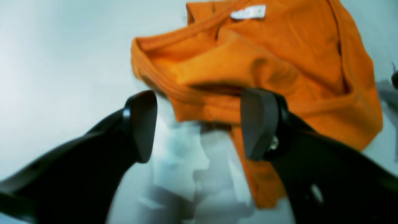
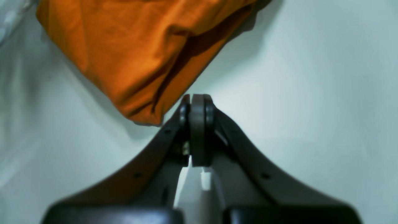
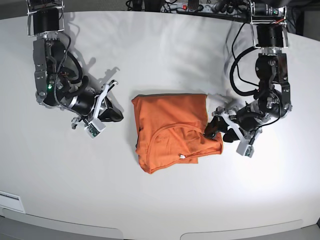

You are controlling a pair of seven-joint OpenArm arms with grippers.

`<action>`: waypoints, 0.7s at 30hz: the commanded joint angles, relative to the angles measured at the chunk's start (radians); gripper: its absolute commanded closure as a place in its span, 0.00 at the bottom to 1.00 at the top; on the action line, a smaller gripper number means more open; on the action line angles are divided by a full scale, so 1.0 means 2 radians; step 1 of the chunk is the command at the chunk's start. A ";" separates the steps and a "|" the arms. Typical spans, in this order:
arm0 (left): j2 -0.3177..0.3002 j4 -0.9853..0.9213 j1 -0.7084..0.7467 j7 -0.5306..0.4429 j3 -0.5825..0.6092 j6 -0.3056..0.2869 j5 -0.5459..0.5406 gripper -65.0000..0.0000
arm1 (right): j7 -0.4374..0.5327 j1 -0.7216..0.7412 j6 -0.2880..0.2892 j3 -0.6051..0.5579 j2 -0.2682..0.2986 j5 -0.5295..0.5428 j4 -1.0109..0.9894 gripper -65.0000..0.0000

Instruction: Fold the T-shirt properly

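Observation:
The orange T-shirt (image 3: 172, 130) lies folded into a rough rectangle in the middle of the white table, neckline up, with its white tag (image 3: 182, 157) near the front edge. My left gripper (image 3: 212, 128) is at the shirt's right edge. In the left wrist view it (image 1: 199, 124) is open, its jaws wide apart over the edge of the shirt (image 1: 264, 62), with the tag (image 1: 248, 12) beyond. My right gripper (image 3: 116, 116) is just left of the shirt, apart from it. In the right wrist view it (image 2: 199, 102) is shut and empty beside a shirt corner (image 2: 133, 62).
The white table (image 3: 160, 200) extends on all sides of the shirt. Cables and a power strip (image 3: 200, 7) lie along the back edge. A white label (image 3: 10, 201) sits at the front left edge. Both arm bases stand at the back corners.

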 commanded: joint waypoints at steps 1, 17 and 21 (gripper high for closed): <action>-0.010 0.021 -0.012 0.001 -0.003 -0.004 -0.020 0.55 | 0.001 0.010 0.003 0.008 0.004 0.026 0.012 1.00; -0.097 0.060 0.000 0.205 -0.004 -0.139 -0.407 1.00 | -0.217 -0.056 0.003 0.250 0.004 0.392 0.118 1.00; -0.107 0.063 0.000 0.234 -0.004 -0.141 -0.439 1.00 | -0.259 -0.117 0.003 0.312 0.004 0.424 0.160 1.00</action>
